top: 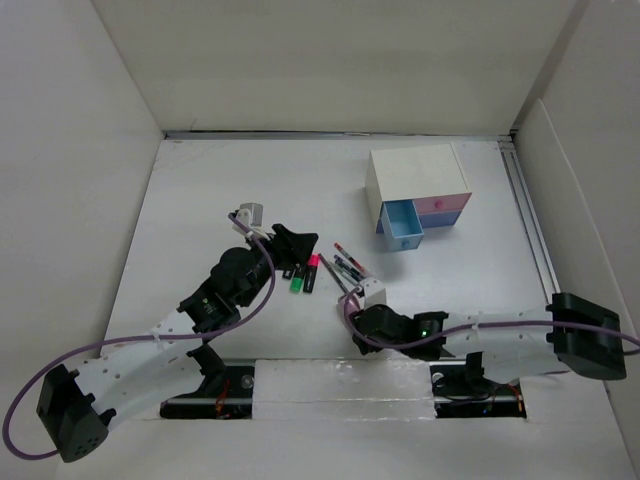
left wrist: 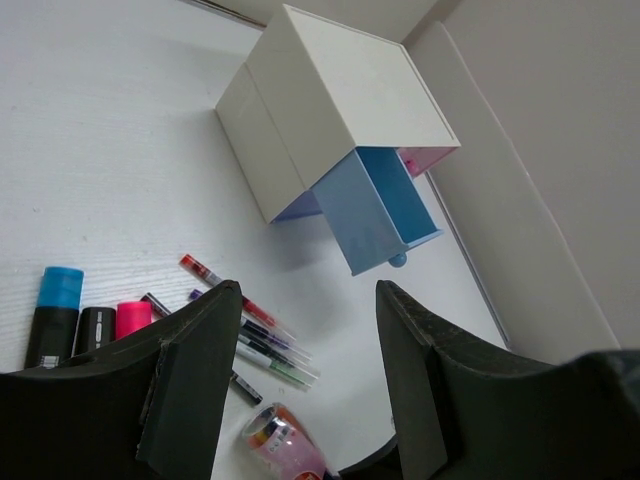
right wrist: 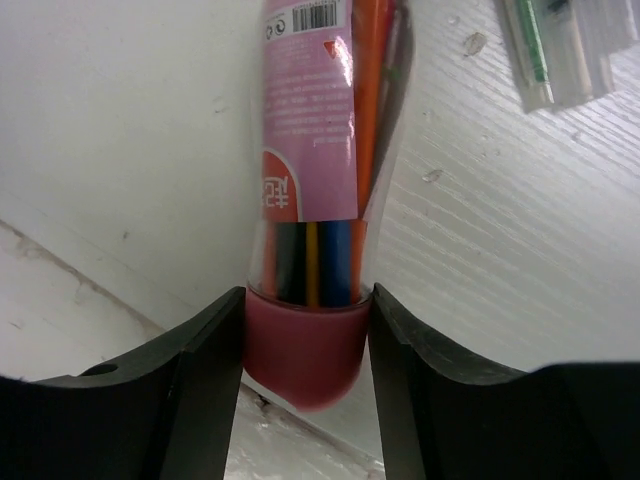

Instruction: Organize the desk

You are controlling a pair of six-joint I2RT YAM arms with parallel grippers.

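The white desk (top: 250, 190) holds a small white drawer box (top: 418, 180) with its blue drawer (top: 402, 226) pulled open. My right gripper (right wrist: 305, 340) is shut on the red cap end of a clear tube of coloured pens (right wrist: 310, 150) with a pink label. In the top view the right gripper (top: 362, 308) holds the tube (top: 372, 292) low at front centre. My left gripper (left wrist: 308, 295) is open and empty above the loose pens (left wrist: 245, 330). In the top view the left gripper (top: 297, 243) is just behind the markers (top: 303, 276).
Several thin pens (top: 345, 268) lie fanned between the two grippers. Markers with blue (left wrist: 55, 310), black (left wrist: 95, 328) and pink (left wrist: 130, 318) ends lie side by side to their left. White walls enclose the desk, and a metal rail (top: 530, 220) runs along its right edge.
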